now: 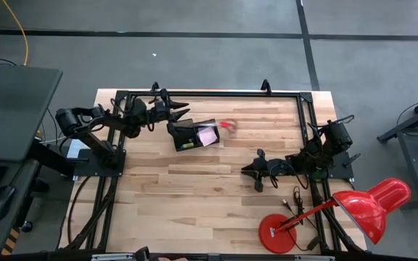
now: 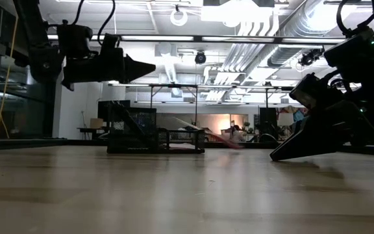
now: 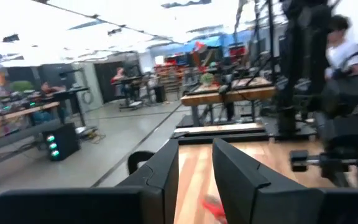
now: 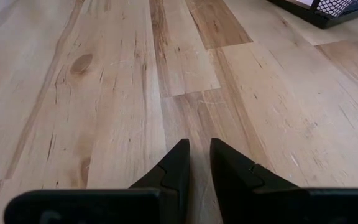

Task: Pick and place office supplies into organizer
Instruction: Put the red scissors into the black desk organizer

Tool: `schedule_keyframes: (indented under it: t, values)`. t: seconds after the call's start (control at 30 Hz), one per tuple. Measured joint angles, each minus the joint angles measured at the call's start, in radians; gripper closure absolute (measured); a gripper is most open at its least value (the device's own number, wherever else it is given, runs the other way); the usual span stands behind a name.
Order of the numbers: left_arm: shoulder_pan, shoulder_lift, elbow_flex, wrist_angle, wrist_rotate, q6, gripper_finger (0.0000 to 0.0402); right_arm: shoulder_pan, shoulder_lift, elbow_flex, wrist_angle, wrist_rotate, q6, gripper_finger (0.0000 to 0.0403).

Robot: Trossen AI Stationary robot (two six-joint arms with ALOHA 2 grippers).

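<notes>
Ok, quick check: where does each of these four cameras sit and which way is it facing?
High view: above the table, looking straight down; both arms, organizer, red lamp show.
Low view: at table-top height, looking level across into the room; left tool raised, right tool down at the wood.
Left wrist view: on the left arm, facing the room beyond the table; its own fingers show.
Right wrist view: on the right arm, facing bare planks; own fingers, slightly apart.
Shared: high and low views both show the organizer.
</notes>
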Motion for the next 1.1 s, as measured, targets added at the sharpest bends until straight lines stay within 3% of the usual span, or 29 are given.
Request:
schedule_keyframes:
  t: [0.17, 0.27, 0.4, 0.5, 0.73, 1.1]
  values:
    - [-0.001, 0.000, 0.040, -0.014, 0.061, -0.148, 0.0321, 0.000, 0.000, 0.000, 0.000, 0.000, 0.000, 0.0345]
    - [-0.006, 0.000, 0.083, -0.141, 0.061, -0.280, 0.0309, 0.000, 0.000, 0.000, 0.000, 0.000, 0.000, 0.0345]
    - [-0.054, 0.000, 0.157, -0.351, 0.070, -0.282, 0.0286, 0.000, 0.000, 0.000, 0.000, 0.000, 0.000, 0.0345]
    - [-0.076, -0.006, 0.204, -0.430, 0.164, -0.300, 0.0272, 0.000, 0.000, 0.000, 0.000, 0.000, 0.000, 0.0345]
    - [-0.080, -0.034, 0.237, -0.437, 0.425, -0.434, 0.0257, 0.000, 0.000, 0.000, 0.000, 0.000, 0.000, 0.0345]
    - [-0.138, -0.034, 0.240, -0.450, 0.431, -0.443, 0.0257, 0.000, 0.000, 0.000, 0.000, 0.000, 0.000, 0.0345]
